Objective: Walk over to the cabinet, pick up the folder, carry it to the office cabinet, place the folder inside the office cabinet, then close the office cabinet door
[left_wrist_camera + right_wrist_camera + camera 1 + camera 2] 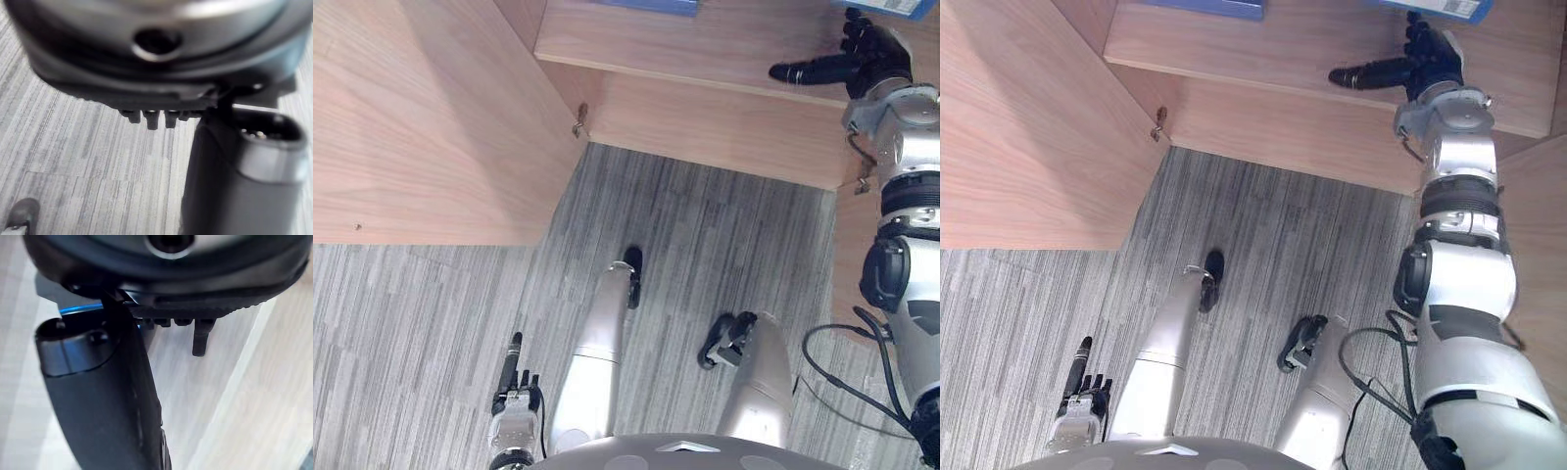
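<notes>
Right hand [867,54] spread open on the cabinet shelf [705,44], just beside the blue folder [893,8].
Its thumb juts sideways and it grips nothing; I cannot tell whether it touches the folder. The open wooden door [411,117] flanks the left, another blue item [646,5] lies along the shelf, and the left hand [514,397] hangs slack over grey carpet [724,235].

Soft indoor light, fairly bright, no hard shadows: the door [421,117] above the left hand [514,411] has a soft, darker band of shadow across it and the carpet [724,225] around that hand is flat grey. The shelf [1263,49] under the right hand [1435,59] is pale, with a darker panel [1312,132] just below. In the right wrist view the wood past the thumb washes out near white.
</notes>
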Robot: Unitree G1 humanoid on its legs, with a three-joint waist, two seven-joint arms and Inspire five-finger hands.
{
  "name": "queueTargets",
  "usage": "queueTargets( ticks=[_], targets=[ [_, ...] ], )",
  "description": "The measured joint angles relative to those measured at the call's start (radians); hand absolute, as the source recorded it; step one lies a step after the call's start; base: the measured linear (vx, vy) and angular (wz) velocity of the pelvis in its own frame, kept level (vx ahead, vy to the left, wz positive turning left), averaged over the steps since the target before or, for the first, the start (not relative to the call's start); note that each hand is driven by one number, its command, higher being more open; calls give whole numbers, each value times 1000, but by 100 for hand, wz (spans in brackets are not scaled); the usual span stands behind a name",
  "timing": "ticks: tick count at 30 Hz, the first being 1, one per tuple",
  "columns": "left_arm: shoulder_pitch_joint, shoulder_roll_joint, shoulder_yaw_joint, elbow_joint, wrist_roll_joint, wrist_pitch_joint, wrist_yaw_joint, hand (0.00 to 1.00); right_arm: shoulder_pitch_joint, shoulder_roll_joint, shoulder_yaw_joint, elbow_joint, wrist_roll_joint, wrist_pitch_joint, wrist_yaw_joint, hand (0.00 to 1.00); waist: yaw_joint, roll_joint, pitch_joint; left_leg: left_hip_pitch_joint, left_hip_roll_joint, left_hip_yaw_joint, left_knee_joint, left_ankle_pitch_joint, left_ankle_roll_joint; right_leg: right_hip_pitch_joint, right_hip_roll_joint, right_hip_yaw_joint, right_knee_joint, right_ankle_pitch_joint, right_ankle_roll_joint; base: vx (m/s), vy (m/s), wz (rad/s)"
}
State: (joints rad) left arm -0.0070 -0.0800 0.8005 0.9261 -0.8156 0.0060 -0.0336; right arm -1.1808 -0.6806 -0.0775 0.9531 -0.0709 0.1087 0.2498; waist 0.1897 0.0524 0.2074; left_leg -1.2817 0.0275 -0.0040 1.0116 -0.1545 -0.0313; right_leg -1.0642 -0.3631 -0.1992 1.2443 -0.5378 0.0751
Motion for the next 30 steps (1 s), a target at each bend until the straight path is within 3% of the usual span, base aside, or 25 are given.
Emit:
queueTargets(
  ticks=[5, 9, 14, 24, 27, 30],
  targets=[
    [36, 2, -97, 12, -1, 0, -21, 100, 161, -94, 292, -189, -89, -88, 75, 100, 1, -15, -9, 12, 1, 15, -5, -5, 7, 0, 0, 17, -8, 7, 8, -6, 14, -5],
    [56, 4, -248, 17, -3, -2, -34, 100, 215, -147, 405, -221, -124, -121, 80, 100, 3, -28, -16, 15, 1, 22, -4, -11, 7, 1, -2, 25, -8, 10, 12, -1, 3, -1],
    [57, 30, -326, 20, -11, -14, -39, 100, 225, -152, 451, -212, -160, -122, 82, 100, 5, -50, -29, 18, 1, 27, -4, -12, 12, 1, -2, 29, -9, 11, 14, 0, 0, 0],
    [57, 37, -355, 23, -12, -27, -37, 100, 254, -195, 511, -245, -162, -114, 98, 100, 25, -58, -37, 56, 1, 41, -31, -9, 18, 29, -3, 36, -38, 24, 20, 0, 0, 0],
    [55, 38, -355, 25, -12, -27, -29, 100, 265, -199, 503, -279, -162, -98, 108, 100, 20, -61, -40, 62, 2, 45, -46, -6, 21, 35, 0, 34, -60, 35, 23, 11, 6, -4],
    [49, 37, -354, 28, -15, -27, 0, 100, 300, -116, 404, -321, -198, -60, 26, 100, -1, -61, -40, 65, 4, 52, -58, 2, 35, 38, 2, 35, -83, 48, 28, 20, 22, -6]
  ],
)
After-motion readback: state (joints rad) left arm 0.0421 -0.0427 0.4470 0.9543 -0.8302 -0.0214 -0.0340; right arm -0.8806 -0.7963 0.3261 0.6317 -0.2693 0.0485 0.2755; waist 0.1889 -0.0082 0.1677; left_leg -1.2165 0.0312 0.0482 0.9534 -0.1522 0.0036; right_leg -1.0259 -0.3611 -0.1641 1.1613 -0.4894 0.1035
